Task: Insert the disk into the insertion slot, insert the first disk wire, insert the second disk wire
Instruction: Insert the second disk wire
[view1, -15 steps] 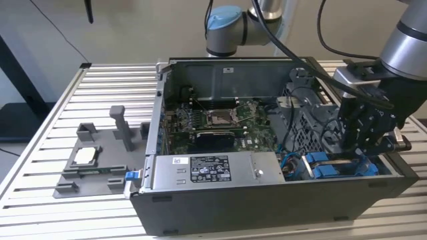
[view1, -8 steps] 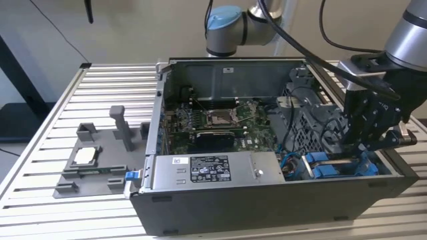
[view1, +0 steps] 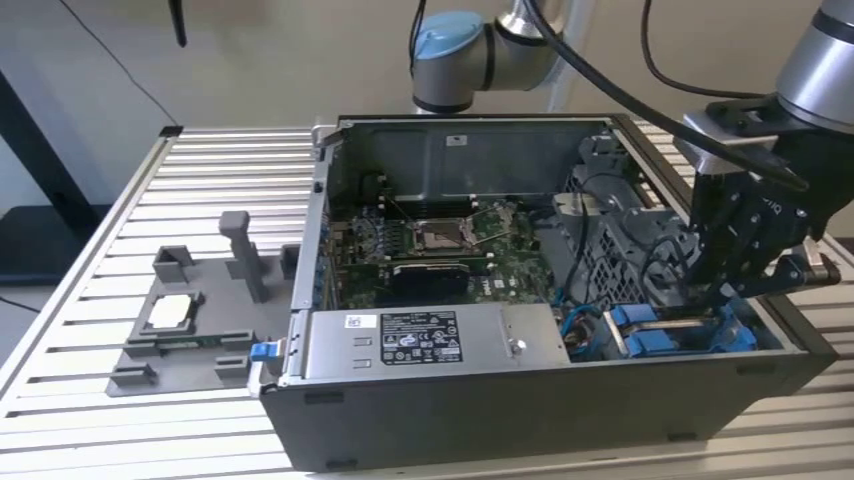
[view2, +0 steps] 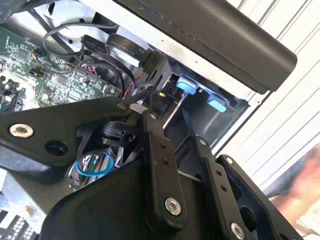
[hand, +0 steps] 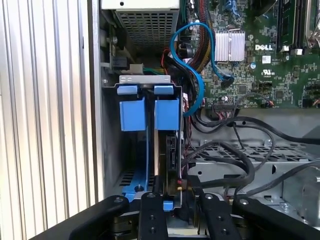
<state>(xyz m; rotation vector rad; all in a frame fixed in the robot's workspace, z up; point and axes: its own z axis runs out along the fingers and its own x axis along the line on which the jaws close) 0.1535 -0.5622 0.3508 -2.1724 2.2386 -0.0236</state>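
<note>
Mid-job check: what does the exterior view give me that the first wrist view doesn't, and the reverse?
Exterior view's own: the whole open computer case seen from outside, the grey fixture beside it at the exterior view's left, and the arm's blue-capped joint.
First wrist view's own: a silver finned heatsink and a close look along the disk in its blue carrier.
Shared: the green motherboard, the slatted table, the disk, and the end effector inside the case by the disk.
</note>
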